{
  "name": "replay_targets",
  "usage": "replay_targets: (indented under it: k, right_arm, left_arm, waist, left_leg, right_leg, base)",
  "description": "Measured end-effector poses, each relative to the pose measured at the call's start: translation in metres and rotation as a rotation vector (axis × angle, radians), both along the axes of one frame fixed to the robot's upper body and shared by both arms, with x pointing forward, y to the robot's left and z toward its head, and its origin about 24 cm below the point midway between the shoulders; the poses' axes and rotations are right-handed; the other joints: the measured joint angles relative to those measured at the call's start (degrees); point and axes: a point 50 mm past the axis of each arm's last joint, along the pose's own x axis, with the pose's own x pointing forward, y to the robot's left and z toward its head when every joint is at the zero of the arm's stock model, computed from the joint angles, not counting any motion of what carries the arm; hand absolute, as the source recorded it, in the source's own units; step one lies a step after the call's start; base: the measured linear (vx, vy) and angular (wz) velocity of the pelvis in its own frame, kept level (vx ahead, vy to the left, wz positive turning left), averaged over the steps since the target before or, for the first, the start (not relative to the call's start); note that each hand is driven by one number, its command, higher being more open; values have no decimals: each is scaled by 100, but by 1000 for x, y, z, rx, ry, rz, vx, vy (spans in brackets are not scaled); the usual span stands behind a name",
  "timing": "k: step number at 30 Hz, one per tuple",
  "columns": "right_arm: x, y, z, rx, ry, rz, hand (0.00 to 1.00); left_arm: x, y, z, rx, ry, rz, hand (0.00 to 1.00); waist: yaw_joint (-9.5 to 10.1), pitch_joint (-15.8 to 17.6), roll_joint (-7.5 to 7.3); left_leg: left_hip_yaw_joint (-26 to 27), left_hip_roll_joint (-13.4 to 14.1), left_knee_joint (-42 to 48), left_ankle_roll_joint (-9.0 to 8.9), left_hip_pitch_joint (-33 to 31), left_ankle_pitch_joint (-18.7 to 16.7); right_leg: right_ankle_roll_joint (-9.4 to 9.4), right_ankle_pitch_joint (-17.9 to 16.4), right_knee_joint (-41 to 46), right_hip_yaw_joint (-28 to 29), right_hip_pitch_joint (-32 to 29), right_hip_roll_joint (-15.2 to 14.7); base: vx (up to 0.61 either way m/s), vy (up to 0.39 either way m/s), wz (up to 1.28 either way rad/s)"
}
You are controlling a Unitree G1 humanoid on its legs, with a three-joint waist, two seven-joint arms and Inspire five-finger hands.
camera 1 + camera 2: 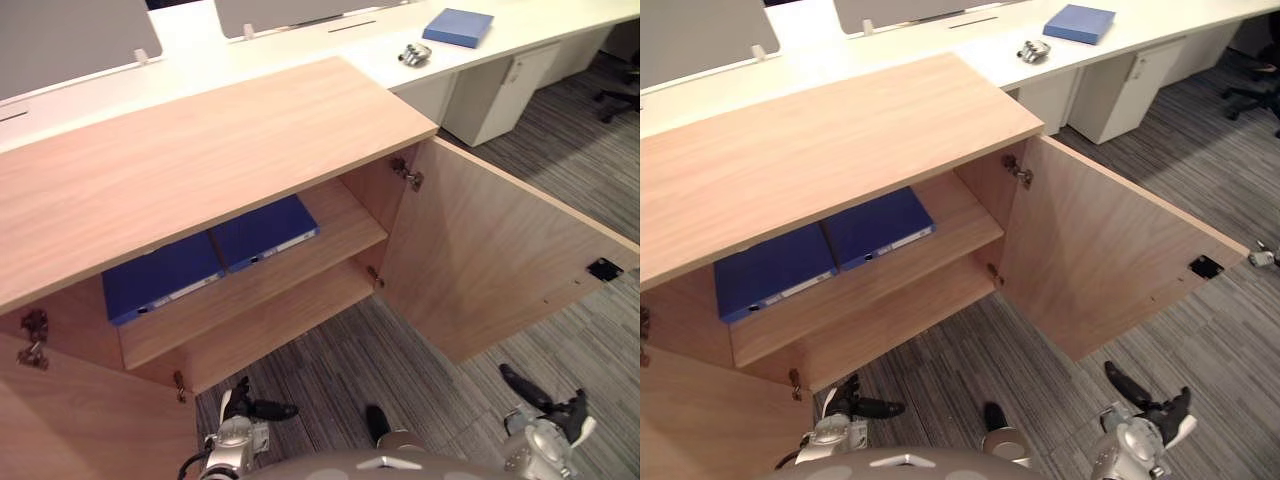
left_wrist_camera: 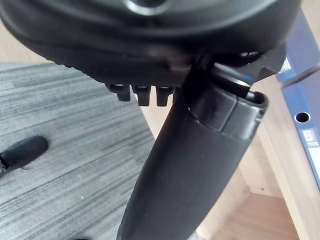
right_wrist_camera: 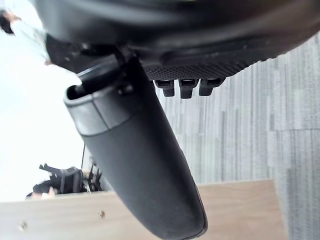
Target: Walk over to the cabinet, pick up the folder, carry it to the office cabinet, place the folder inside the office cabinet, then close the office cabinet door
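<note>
The wooden office cabinet (image 1: 200, 150) stands open in front of me. Two blue folders lie flat side by side on its upper shelf, one to the left (image 1: 160, 278) and one to the right (image 1: 265, 232); a blue folder (image 2: 307, 100) also edges into the left wrist view. The right door (image 1: 490, 250) swings wide open and the left door (image 1: 80, 420) is open too. My left hand (image 1: 255, 408) hangs low over the carpet before the shelves, open and empty. Below the right door my right hand (image 1: 535, 392) hangs open, holding nothing.
Behind the cabinet runs a white desk (image 1: 300, 40) carrying another blue folder (image 1: 458, 27) and a small metal object (image 1: 414, 54). A white drawer unit (image 1: 500, 95) stands under it, and an office chair (image 1: 620, 95) is at the far right. Grey striped carpet (image 1: 420, 370) covers the floor.
</note>
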Motion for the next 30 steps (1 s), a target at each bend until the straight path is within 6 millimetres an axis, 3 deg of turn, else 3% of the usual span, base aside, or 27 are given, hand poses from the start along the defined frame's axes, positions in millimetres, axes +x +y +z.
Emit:
replay_targets:
  k: [4, 8, 13, 18, 23, 30]
  right_arm:
    - [28, -1, 15, -8, -120, -21, 100]
    - [52, -11, 34, -48, -201, 16, 100]
    - [99, -37, 83, -218, -279, 218, 100]
    - [139, -38, 115, -321, -300, 416, 100]
    - [158, -26, 122, -355, -278, 564, 100]
    - [162, -21, 121, -381, -241, 611, 100]
  left_arm:
    - [8, -11, 2, -30, -24, -6, 100]
    - [8, -23, 1, -60, -24, -39, 100]
    - [5, -19, 0, -33, -9, -131, 100]
    - [5, -12, 1, 2, -5, -227, 100]
    - [4, -15, 0, 8, -1, -280, 100]
    - [9, -21, 2, 21, -26, -343, 100]
  waist:
    - [-222, 35, 106]
    - [-256, 100, 243]
    - [-279, 238, 339]
    - [-280, 350, 365]
    - [-246, 388, 429]
    - [-260, 399, 466]
  left_leg:
    - [217, -7, 69, 0, 44, -99]
    - [430, -35, 135, -20, 34, -197]
    - [424, -11, 235, -39, -89, -242]
    - [184, 32, 243, -60, -199, -253]
    - [132, 111, 277, -85, -277, -270]
    - [-206, 104, 359, -87, -436, -274]
  right_leg:
    - [28, 17, 53, 294, -112, 60]
    - [80, 78, 2, 534, -211, 81]
    - [70, 227, -252, 596, -268, 75]
    - [56, 378, -466, 597, -287, 103]
    - [49, 438, -455, 503, -355, 183]
    - [44, 473, -441, 294, -417, 129]
  base:
    - [5, -12, -36]
    - [-16, -10, -34]
    - [4, -25, -13]
    - [24, -34, -4]
    - [55, -26, -5]
    - [8, -16, 10]
